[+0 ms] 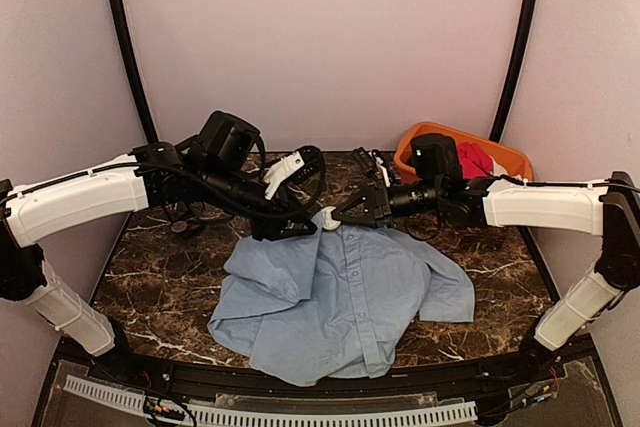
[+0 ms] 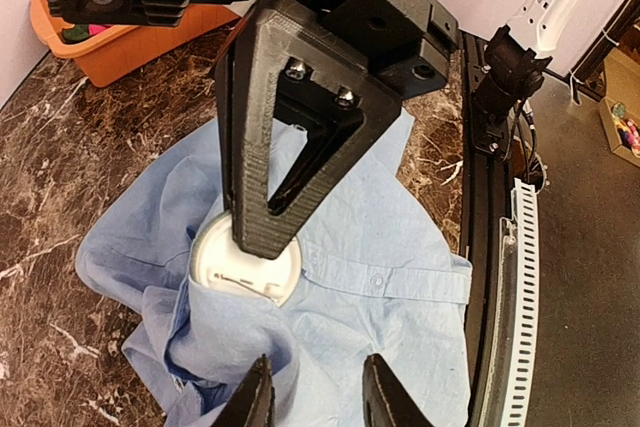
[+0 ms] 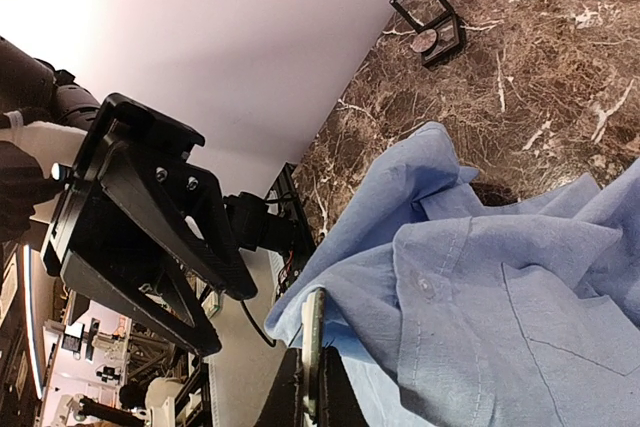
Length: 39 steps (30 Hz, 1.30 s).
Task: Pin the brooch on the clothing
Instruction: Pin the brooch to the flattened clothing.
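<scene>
We find the pinning not yet done. The small round disc brooch (image 2: 228, 272) shows a white face crossed by a thin wire pin. It sits at the collar end of the light blue button-up shirt of thin cloth (image 1: 350, 297), at the shirt's far edge, near the middle of the dark marbled worktop (image 1: 170, 277).

The right gripper (image 1: 333, 215) has its jaws closed on the brooch. In its own wrist view the disc shows edge-on between them, against a fold of cloth. We cannot tell whether the pin has entered the fabric.

The left gripper (image 2: 315, 402) hovers just left of the brooch, its jaws partly apart above the shirt, with no hold that we can confirm.

In our judgement, three steps are left: pierce the cloth, close the clasp, let go.

The shirt lies rumpled, front up, its button placket showing.
</scene>
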Motion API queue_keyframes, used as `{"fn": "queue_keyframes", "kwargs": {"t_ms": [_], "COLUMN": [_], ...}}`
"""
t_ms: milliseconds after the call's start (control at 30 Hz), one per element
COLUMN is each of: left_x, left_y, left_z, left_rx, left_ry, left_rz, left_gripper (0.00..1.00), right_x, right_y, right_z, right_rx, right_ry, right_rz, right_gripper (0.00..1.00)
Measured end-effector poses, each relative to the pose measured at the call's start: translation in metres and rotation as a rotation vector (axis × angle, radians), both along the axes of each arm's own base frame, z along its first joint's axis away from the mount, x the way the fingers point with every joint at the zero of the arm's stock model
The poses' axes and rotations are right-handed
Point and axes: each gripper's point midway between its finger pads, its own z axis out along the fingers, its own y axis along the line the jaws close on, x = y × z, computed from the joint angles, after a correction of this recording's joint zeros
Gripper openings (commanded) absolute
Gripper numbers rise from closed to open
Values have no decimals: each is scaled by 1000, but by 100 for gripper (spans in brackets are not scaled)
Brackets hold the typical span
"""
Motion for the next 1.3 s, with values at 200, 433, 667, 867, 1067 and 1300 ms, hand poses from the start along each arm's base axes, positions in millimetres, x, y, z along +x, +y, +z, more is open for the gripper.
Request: {"fn": "queue_keyframes", "kwargs": {"t_ms": [200, 433, 667, 867, 1067, 1300], "left_x": [8, 22, 17, 7, 10, 13], "left_y": [6, 17, 13, 4, -1, -2], "left_z": [-4, -12, -17, -27, -32, -37], "left_rx": [37, 100, 102, 99, 121, 141], "left_ry": [-22, -65, -39, 23, 18, 5], "left_rz": [47, 126, 89, 30, 26, 36], "left_gripper": [42, 49, 50, 46, 17, 1], "right_x": [0, 0, 0, 1, 1, 4], "right_y": [0, 0, 0, 1, 1, 1], "right_z": [0, 0, -2, -4, -4, -5], "right_rx": [0, 0, -3, -7, -6, -12], "right_ry": [0, 1, 7, 12, 11, 6], "right_rz": [0, 0, -1, -1, -1, -17], "right_gripper": [0, 0, 0, 0, 0, 0]}}
